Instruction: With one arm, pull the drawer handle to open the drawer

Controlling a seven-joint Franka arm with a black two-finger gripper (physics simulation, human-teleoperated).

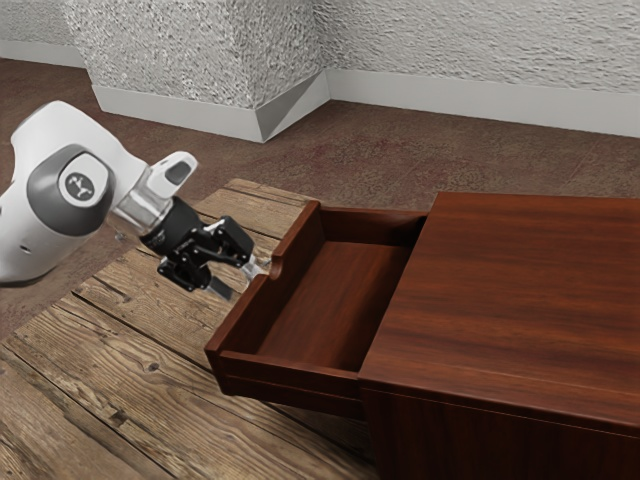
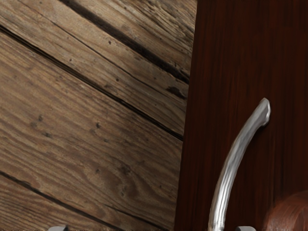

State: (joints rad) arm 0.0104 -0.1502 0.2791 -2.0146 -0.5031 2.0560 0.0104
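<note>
A dark red-brown cabinet (image 1: 520, 300) stands at the exterior view's right. Its drawer (image 1: 330, 290) is pulled far out toward the exterior view's left, and its inside is bare. A curved silver handle (image 1: 263, 268) sits on the drawer's front panel. My black gripper (image 1: 238, 272) is right at that handle, fingers spread apart. In the wrist view the handle (image 2: 236, 163) arcs across the drawer front (image 2: 231, 72). It runs down between my fingertips (image 2: 57, 227), close to one and far from the other, so the gripper is open around it.
The cabinet rests on a rough plank tabletop (image 1: 120, 360) that stretches to the exterior view's left and front. Behind it lie a brown floor (image 1: 400, 150) and a white textured wall with a jutting corner (image 1: 260, 110).
</note>
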